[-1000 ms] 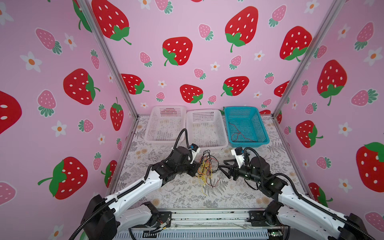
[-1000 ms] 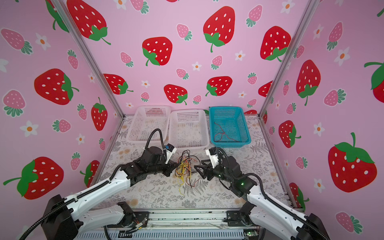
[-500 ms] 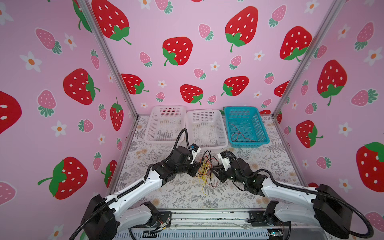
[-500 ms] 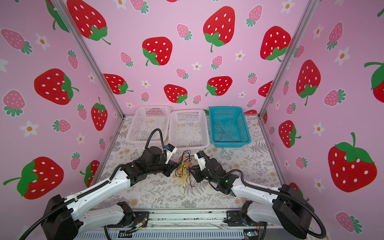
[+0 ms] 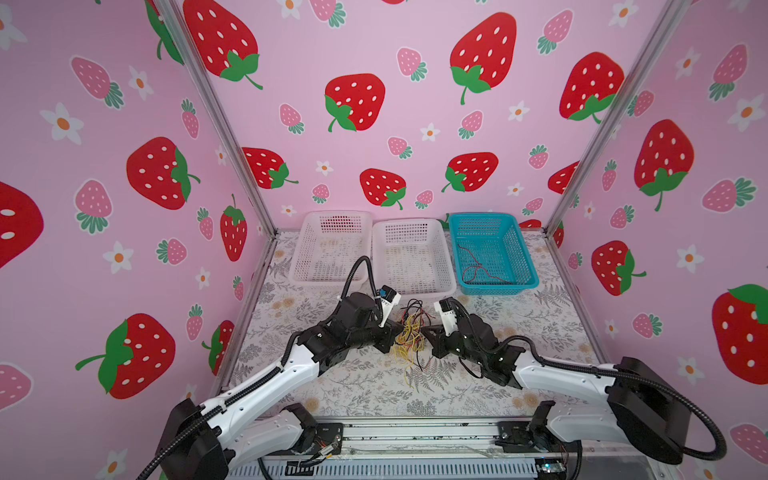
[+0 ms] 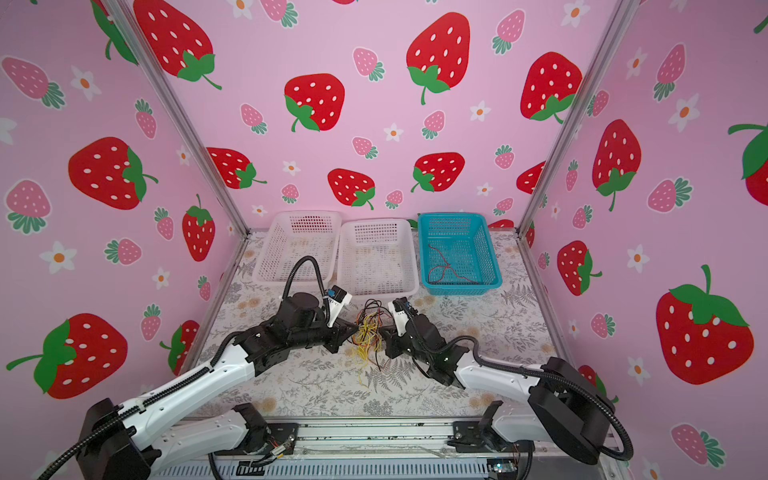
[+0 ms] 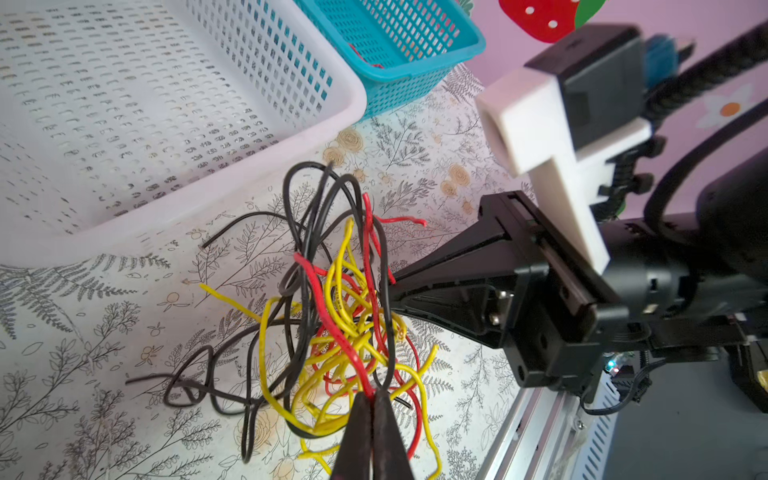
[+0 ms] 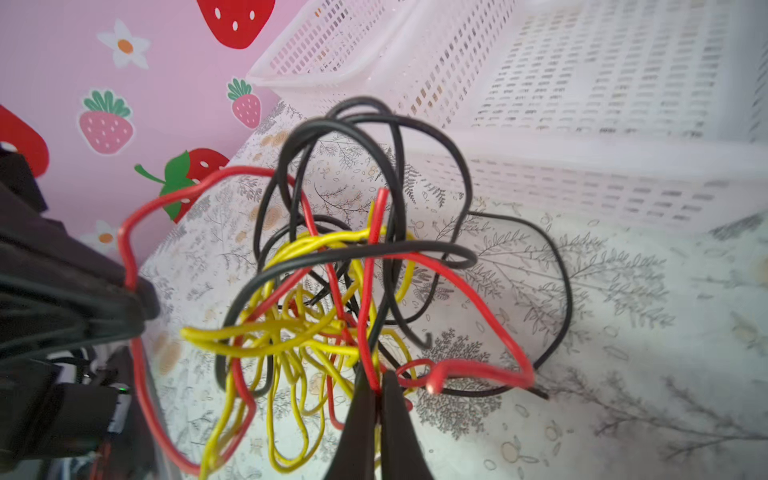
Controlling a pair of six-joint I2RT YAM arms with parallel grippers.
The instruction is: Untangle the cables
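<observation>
Cables (image 5: 410,332) form one tangle; left gripper (image 7: 373,397) pinches a red strand, right gripper (image 8: 379,384) pinches a red strand opposite.

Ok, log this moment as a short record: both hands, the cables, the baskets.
left hand: shut on the cables, a red strand at its tips
right hand: shut on the cables from the opposite side, also on a red strand
cables: black, yellow and red in one tangle between the hands, loose ends on the table
blue basket: holds one red wire
left white basket: no cable seen inside
middle white basket: no cable seen inside
</observation>
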